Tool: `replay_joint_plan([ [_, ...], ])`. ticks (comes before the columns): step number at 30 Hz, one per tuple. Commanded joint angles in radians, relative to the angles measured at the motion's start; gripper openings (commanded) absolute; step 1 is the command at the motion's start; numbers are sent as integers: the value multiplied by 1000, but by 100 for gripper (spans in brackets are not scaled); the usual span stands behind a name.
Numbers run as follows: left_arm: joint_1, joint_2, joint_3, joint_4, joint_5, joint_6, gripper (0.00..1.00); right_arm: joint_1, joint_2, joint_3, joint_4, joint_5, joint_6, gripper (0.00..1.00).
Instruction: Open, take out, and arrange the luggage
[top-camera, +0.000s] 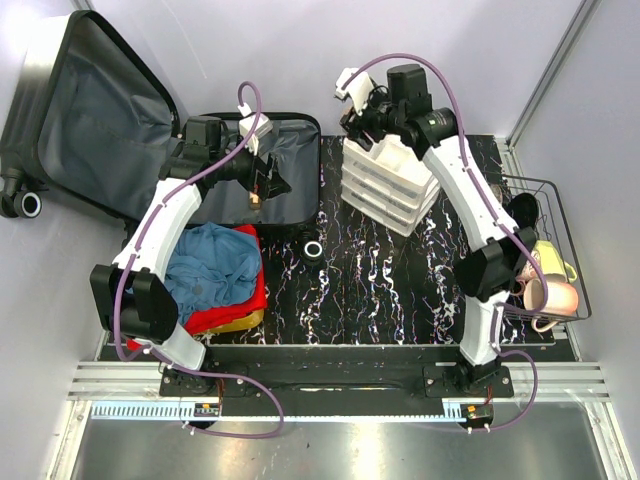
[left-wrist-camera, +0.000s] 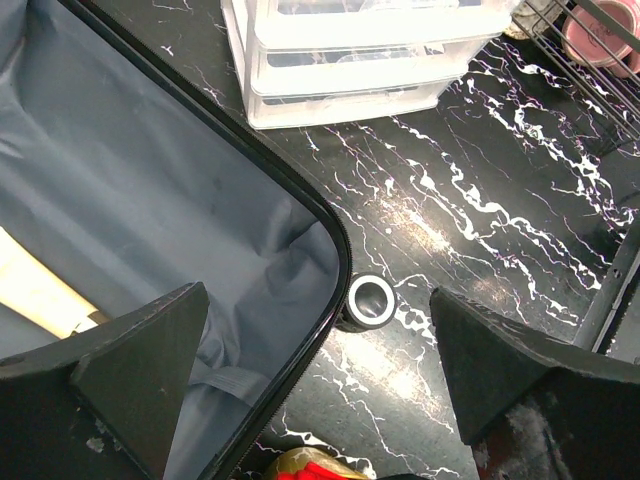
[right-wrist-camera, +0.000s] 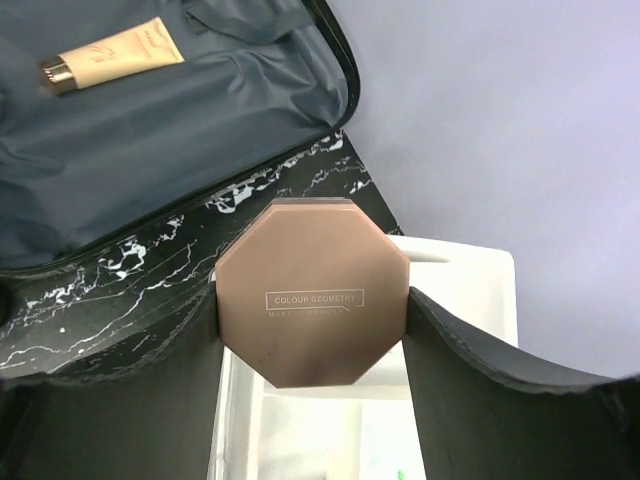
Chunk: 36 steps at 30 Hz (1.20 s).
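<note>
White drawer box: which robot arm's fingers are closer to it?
Right. The right fingers hang just above the white drawer box, gripping a brown compact. The left fingers are open over the luggage, off to the box's side.

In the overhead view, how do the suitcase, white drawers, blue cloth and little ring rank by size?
1. suitcase
2. white drawers and blue cloth, too alike to rank
3. little ring

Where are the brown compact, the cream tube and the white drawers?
brown compact (right-wrist-camera: 312, 292), right wrist view, centre of its lid.
cream tube (right-wrist-camera: 118, 50), right wrist view, middle of its body.
white drawers (left-wrist-camera: 350, 65), left wrist view, its front face.
</note>
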Motion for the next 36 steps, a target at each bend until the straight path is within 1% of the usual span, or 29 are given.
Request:
replay_joint_plan([
  [1, 15, -1, 29, 60, 41, -13, 99, -26, 126, 154, -171, 53, 101, 47],
  [5, 24, 4, 22, 69, 44, -22, 99, -44, 229, 286, -244, 61, 124, 47],
  [7, 30, 7, 22, 69, 44, -25, 99, -49, 253, 343, -276, 64, 136, 47],
  [14, 42, 19, 26, 71, 26, -29, 99, -83, 310, 372, -275, 114, 157, 48],
  [20, 53, 74, 78, 19, -72, -27, 99, -112, 338, 397, -278, 151, 190, 51],
  [21, 56, 82, 84, 8, -80, -29, 99, -115, 339, 398, -278, 153, 194, 54],
  [24, 65, 106, 108, -9, -117, -36, 99, -123, 346, 401, -276, 145, 219, 59],
  [25, 68, 120, 117, -11, -152, -36, 99, -124, 344, 403, -276, 138, 225, 65],
  [27, 68, 134, 137, -12, -203, -33, 99, -124, 340, 412, -275, 125, 236, 71],
  [28, 73, 154, 148, -17, -233, -35, 99, -124, 333, 412, -272, 101, 245, 80],
  [30, 74, 181, 193, -24, -334, -56, 99, -123, 324, 415, -262, 84, 254, 87],
  [31, 81, 221, 214, -30, -400, -67, 99, -123, 320, 415, -258, 57, 260, 89],
  [32, 82, 244, 267, -43, -424, -87, 99, -123, 307, 412, -256, 50, 265, 93],
  [36, 101, 379, 406, -118, -531, -159, 99, -119, 283, 411, -241, 23, 291, 95],
])
